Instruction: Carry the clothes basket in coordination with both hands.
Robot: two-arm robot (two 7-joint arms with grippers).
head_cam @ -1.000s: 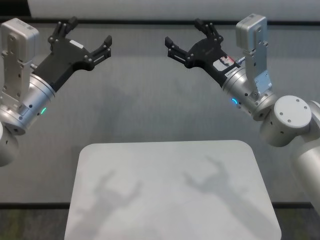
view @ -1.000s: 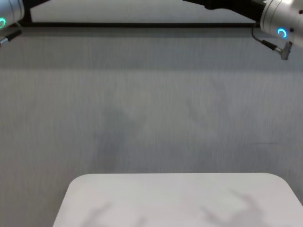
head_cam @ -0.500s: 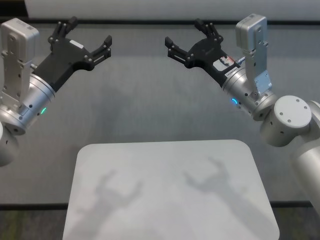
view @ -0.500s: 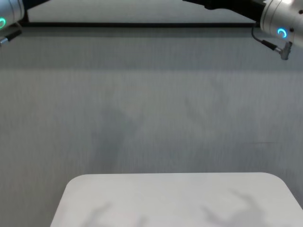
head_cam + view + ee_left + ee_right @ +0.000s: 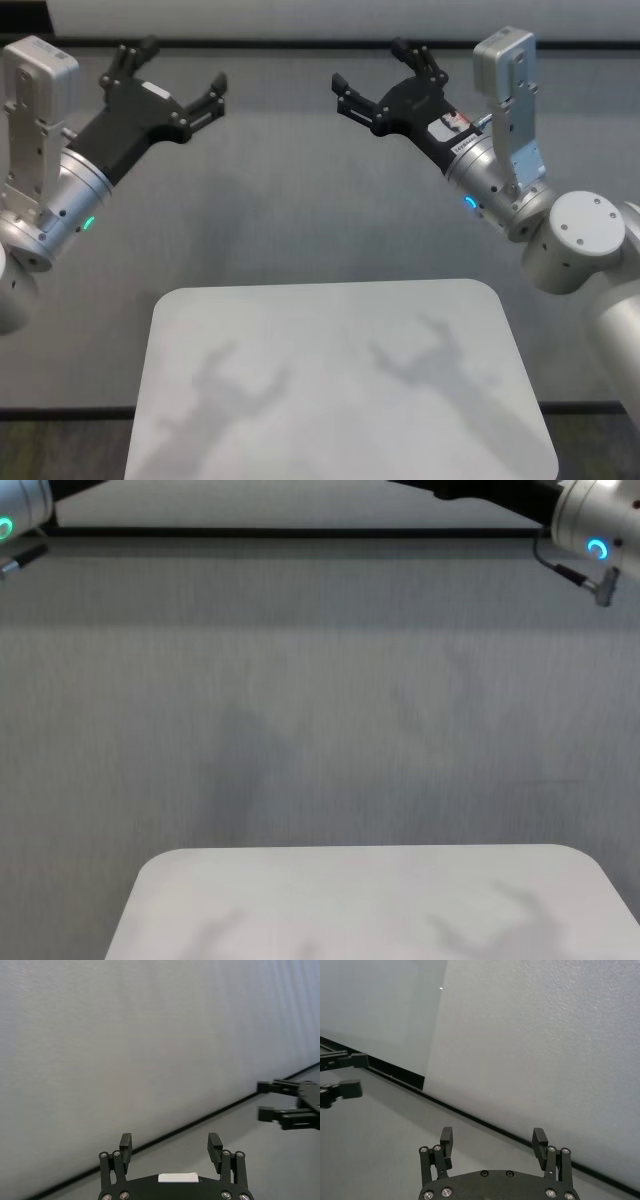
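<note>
Black fingers of the left gripper point(image 5: 180, 78) stood spread wide, holding nothing, raised in front of the grey wall point(image 5: 300, 210). Across a gap the right gripper point(image 5: 378, 75) faced it, likewise splayed and empty. No clothes basket appeared; a white table point(image 5: 340, 390) lay below.

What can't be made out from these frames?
- Clothes basket: in none of the four views, so its place and state are unknown.
- Left gripper and right gripper: open and empty in head view; chest view's top edge cuts them off.
- White table: near edge cut off by both frames' bottom.
</note>
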